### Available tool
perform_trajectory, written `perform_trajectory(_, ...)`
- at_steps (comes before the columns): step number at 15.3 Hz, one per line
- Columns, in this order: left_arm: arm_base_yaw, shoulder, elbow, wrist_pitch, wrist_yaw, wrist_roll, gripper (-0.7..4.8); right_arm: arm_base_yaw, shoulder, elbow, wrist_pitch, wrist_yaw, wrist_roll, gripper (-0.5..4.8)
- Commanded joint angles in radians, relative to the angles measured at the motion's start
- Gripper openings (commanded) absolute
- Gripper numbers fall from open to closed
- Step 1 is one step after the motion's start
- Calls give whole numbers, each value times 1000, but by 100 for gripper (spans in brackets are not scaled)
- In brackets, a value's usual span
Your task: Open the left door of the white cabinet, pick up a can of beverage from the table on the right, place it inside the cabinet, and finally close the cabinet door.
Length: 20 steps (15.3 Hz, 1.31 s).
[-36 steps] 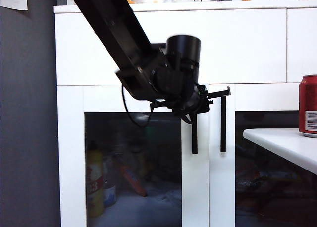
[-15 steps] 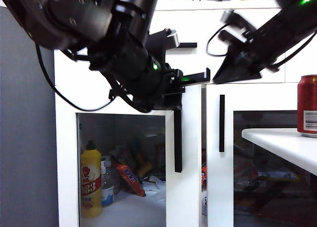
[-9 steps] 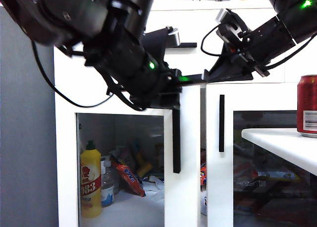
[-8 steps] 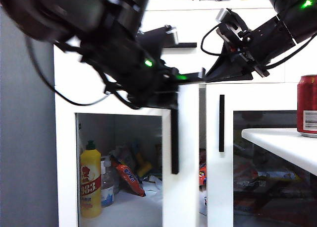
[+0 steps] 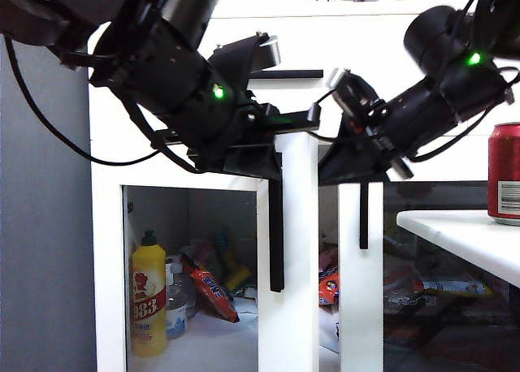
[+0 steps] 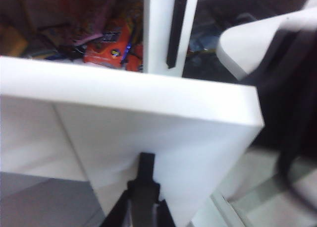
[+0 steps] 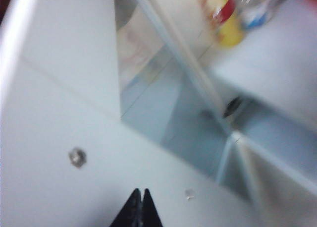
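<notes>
The white cabinet has its left door swung partly open. My left gripper is shut on the top of that door's vertical black handle. In the left wrist view the left gripper clasps the handle below the door's white top edge. My right gripper is shut and empty, its tip in the gap behind the door's free edge. In the right wrist view the right gripper rests against the door's white inner face. The red can of beverage stands on the table at the right.
The right door is shut, its black handle close beside my right gripper. Inside the cabinet stand a yellow bottle, a small clear bottle and snack packs. A dark wall borders the cabinet's left side.
The left door has swung further open, pulled by my left gripper. My right arm has dropped from above the doors, putting its shut tip into the gap behind the door's edge.
</notes>
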Motion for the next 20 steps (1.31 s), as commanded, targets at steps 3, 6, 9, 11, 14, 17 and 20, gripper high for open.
perform_trajectory(3, 4, -28, 18, 93, 60, -3, -5, 31, -3, 5, 40, -23, 12, -2)
perform_trajectory(6, 3, -28, 18, 94, 64, -3, -5, 32, -3, 5, 40, -71, 25, -2)
perform_trajectory(9, 3, -28, 18, 97, 64, -5, -5, 32, -4, 5, 40, -72, 35, -2)
perform_trajectory(11, 3, -28, 19, 122, 65, 0, -5, 32, -4, 5, 44, -79, 54, -2)
perform_trajectory(14, 3, -35, 19, 82, 58, -40, 226, 32, -4, 4, 61, -97, 53, -2)
perform_trajectory(17, 5, -128, 19, -149, 93, -84, 479, 23, -4, 4, 53, -143, 54, -2)
perform_trajectory(20, 3, -254, 19, -399, 249, -49, 479, 21, -4, 4, 54, -146, 58, -2)
